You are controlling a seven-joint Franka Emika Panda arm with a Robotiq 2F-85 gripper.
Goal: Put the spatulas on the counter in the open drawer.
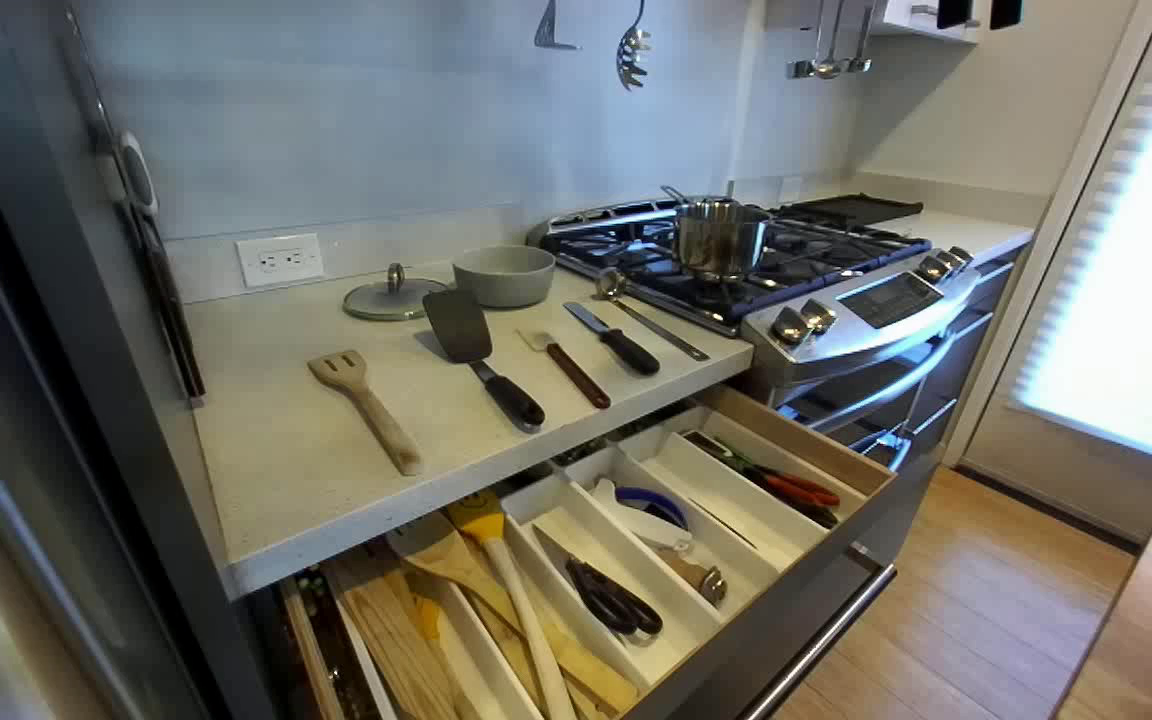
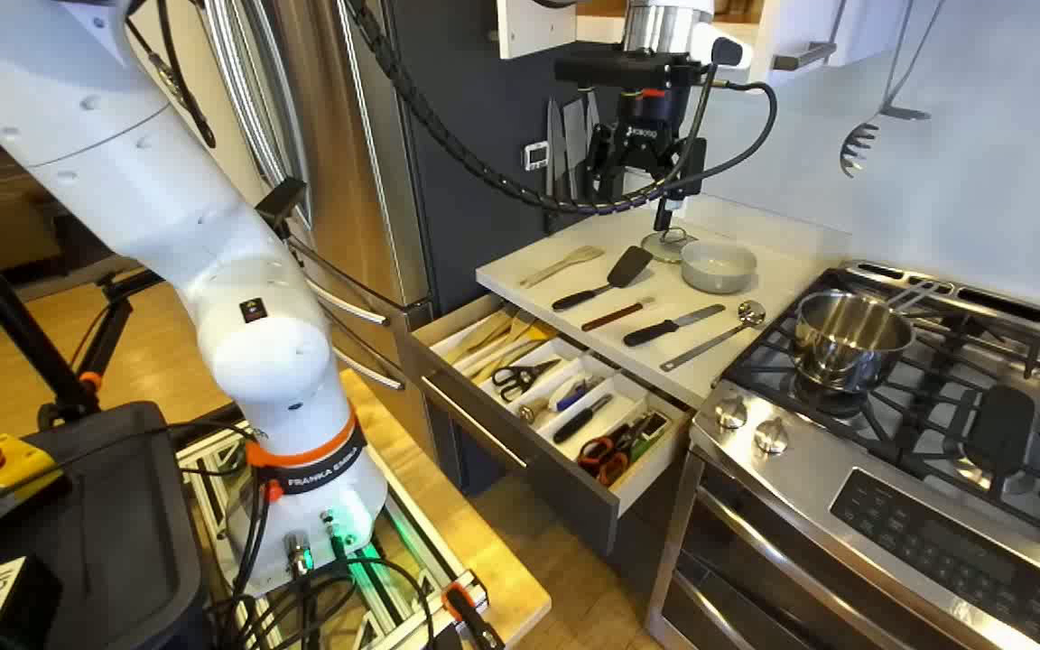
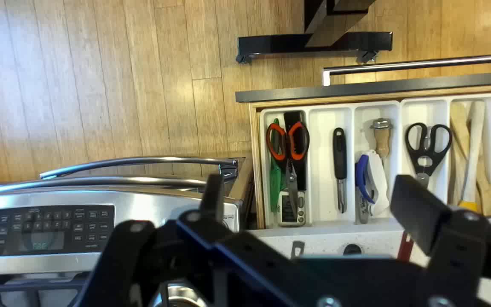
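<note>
- Tool (image 2: 647,176) is seen raised; its jaws stand wide apart, nothing gripped.
- Spatulas (image 2: 565,263) are noted on the counter (image 1: 266,450), below the tool, none touching another: wooden turner (image 1: 366,402), dark turner (image 1: 458,325), brown-handled utensil (image 1: 578,376), black-handled utensil (image 1: 626,350).
- Open drawer (image 2: 574,496) is also seen below the tool, partly framed between its jaws in the wrist view.
- Step in hand is judged to be the approach, ahead of a pick.
- Next move: tool to be lowered over 1 handle, aligned across it and closed before transfer to a long compartment.
- Wooden turner: pale, matte, flat head slotted.
- Dark turner: broad smooth blade, metal neck; sag expected if gripped far back.
- Brown-handled utensil: slim, tip not resolved.
- Black-handled utensil: narrow metal blade.
- Counter: smooth, pale, thick-edged. Drawer: wooden side, inside divided in white.
</note>
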